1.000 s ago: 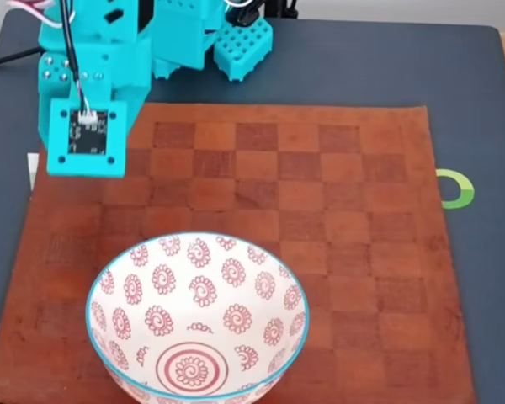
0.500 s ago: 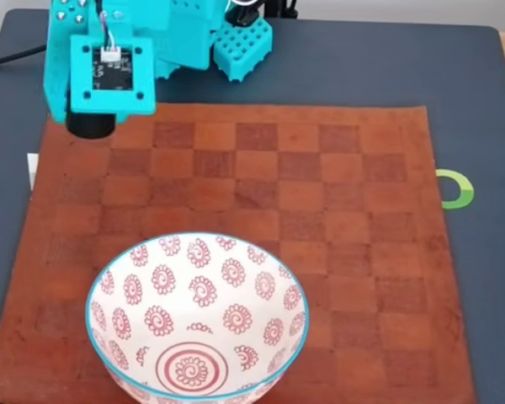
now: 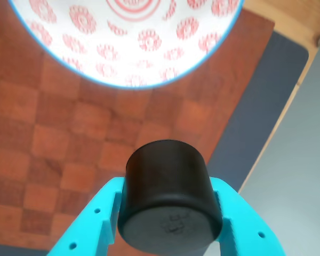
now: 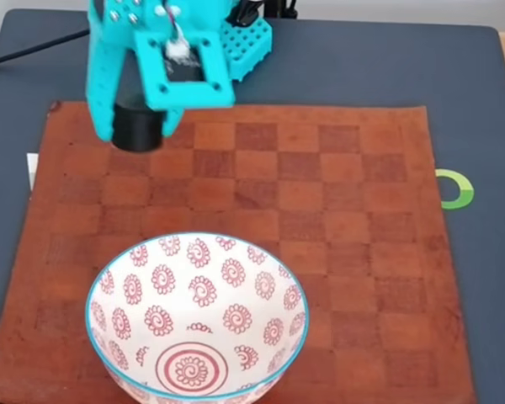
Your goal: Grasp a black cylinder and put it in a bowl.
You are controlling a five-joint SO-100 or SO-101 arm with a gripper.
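Note:
My turquoise gripper [image 3: 168, 200] is shut on the black cylinder [image 3: 168, 205], which fills the bottom of the wrist view with its solid end toward the camera. In the fixed view the gripper [image 4: 139, 130] holds the cylinder [image 4: 138, 129] above the back left of the board. The white bowl [image 4: 198, 316] with red spiral motifs and a light blue rim stands at the board's front left, well apart from the cylinder. The bowl [image 3: 122, 37] lies at the top of the wrist view, beyond the cylinder.
A brown checkered board [image 4: 320, 210] covers a dark grey mat [image 4: 471, 101]. The arm's turquoise base [image 4: 240, 42] stands at the back. A green ring mark [image 4: 456, 189] sits right of the board. A wooden table edge [image 3: 288, 21] shows in the wrist view.
The arm has swung right and turned, bringing the held cylinder from the board's back left edge further over the board. The bowl has stayed put.

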